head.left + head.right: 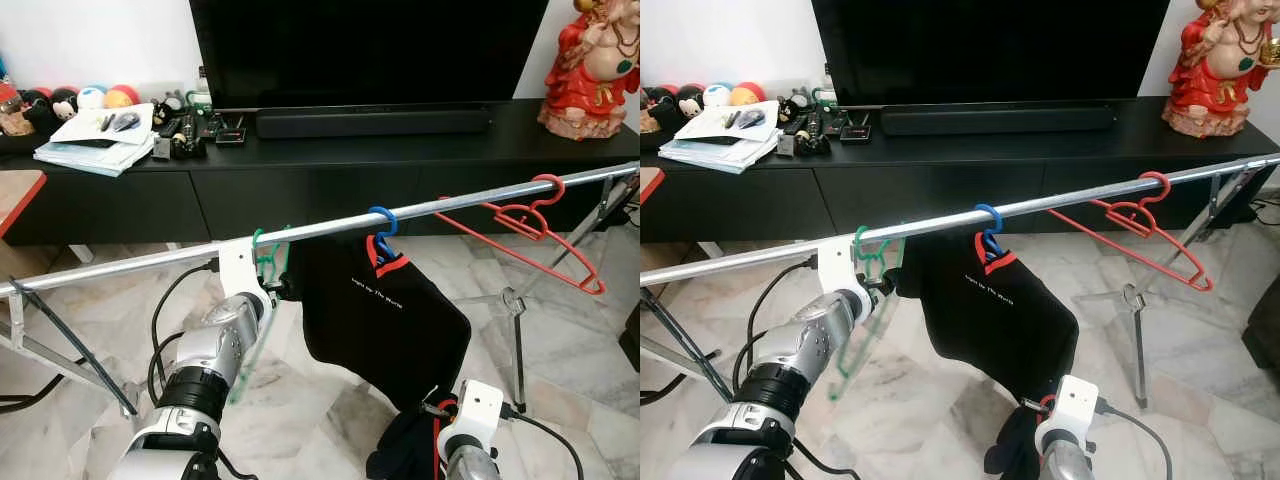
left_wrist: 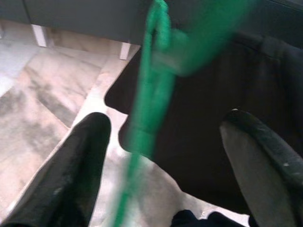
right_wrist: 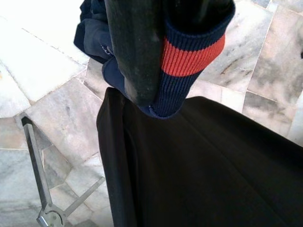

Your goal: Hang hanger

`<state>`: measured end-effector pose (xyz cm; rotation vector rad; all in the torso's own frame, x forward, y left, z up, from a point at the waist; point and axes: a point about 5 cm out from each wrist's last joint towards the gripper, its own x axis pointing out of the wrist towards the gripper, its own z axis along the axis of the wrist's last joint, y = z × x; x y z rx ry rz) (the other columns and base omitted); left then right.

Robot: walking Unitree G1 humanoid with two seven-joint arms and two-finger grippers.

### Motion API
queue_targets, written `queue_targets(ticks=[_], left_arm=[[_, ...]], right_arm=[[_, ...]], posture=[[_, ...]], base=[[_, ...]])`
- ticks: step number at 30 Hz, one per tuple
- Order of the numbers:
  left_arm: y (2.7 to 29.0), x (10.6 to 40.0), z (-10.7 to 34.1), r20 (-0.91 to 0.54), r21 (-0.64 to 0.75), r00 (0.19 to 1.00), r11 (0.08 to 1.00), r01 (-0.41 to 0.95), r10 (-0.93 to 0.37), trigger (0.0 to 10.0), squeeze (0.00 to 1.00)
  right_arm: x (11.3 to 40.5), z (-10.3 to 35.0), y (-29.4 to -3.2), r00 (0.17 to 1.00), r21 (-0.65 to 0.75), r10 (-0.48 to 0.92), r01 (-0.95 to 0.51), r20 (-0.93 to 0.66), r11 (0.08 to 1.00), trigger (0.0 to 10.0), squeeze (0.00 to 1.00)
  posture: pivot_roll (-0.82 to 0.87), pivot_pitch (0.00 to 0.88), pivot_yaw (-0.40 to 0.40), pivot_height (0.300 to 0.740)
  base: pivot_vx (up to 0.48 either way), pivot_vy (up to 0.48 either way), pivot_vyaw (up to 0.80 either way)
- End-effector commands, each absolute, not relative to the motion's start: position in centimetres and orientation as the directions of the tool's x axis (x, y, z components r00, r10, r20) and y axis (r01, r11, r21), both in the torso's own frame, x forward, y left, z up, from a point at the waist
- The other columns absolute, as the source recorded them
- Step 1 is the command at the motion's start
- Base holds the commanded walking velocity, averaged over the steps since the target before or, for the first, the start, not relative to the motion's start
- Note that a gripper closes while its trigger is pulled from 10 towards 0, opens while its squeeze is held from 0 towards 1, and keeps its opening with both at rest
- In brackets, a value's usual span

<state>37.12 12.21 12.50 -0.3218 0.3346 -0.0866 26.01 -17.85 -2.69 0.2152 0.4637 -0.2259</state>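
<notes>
A silver rail crosses the room just above the left gripper; further along it, away from the gripper, a black shirt hangs on a blue hanger, with a red hanger beyond. The green hanger has its hook over the rail, its stem between the spread fingers, apparently untouched. Hanging looks done; the next move calls for drawing back without snagging. Low down, the right gripper pinches a navy cuff.

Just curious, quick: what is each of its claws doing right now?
Left gripper: jaws open around the green hanger on the rail.
Right gripper: shut on a dark garment's striped cuff.
</notes>
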Motion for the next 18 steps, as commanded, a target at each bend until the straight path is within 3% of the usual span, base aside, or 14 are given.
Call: queue_targets(ticks=[1,18], left_arm=[[12.04,36.88,12.15,-0.306,-0.335,0.939,0.941,0.048,-0.157,0.0,0.00],[12.04,36.56,11.82,-0.307,-0.321,0.938,0.945,0.059,-0.162,0.0,0.00]], right_arm=[[26.12,-2.72,-17.50,0.868,0.154,-0.151,0.250,-0.473,0.956,10.0,0.00],[25.93,-2.90,-17.39,0.865,0.154,-0.146,0.248,-0.480,0.957,10.0,0.00]], posture=[[0.06,0.092,0.040,0.740],[0.06,0.092,0.042,0.740]], base=[[0.000,0.000,0.00],[0.000,0.000,0.00]])
